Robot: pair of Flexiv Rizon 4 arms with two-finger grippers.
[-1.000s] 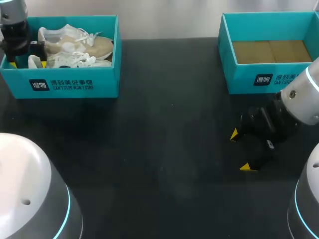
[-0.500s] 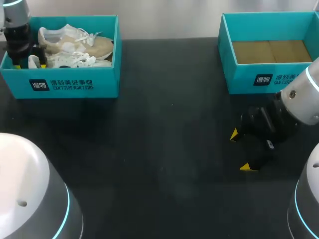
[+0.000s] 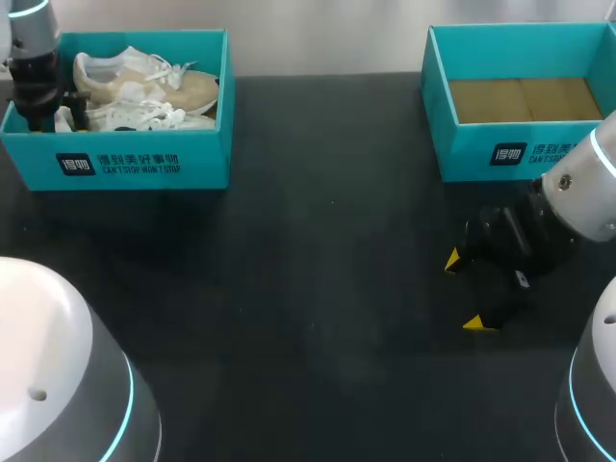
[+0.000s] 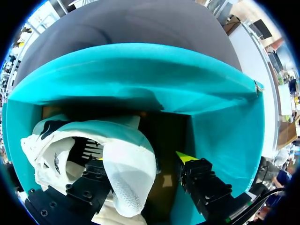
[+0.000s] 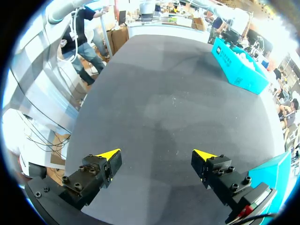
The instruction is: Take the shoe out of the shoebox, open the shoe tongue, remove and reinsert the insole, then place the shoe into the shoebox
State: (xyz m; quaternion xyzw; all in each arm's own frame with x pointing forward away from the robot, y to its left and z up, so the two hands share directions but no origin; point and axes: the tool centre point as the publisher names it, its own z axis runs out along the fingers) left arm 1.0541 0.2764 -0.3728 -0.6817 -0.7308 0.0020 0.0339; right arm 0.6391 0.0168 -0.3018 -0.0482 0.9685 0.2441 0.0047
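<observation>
Shoe [image 4: 126, 164], white with a mesh heel, is lying in the left shoebox [image 4: 140, 79], its heel collar sitting between the parted fingers of the left gripper [image 4: 143, 158]. One finger is tucked behind the collar and the other is standing clear of it beside the teal wall, so nothing is being gripped. Farther out, the right gripper [image 5: 157, 154] is hanging wide open, holding nothing, over the dark table [image 5: 164, 103], just in front of the right shoebox [image 3: 481, 154].
</observation>
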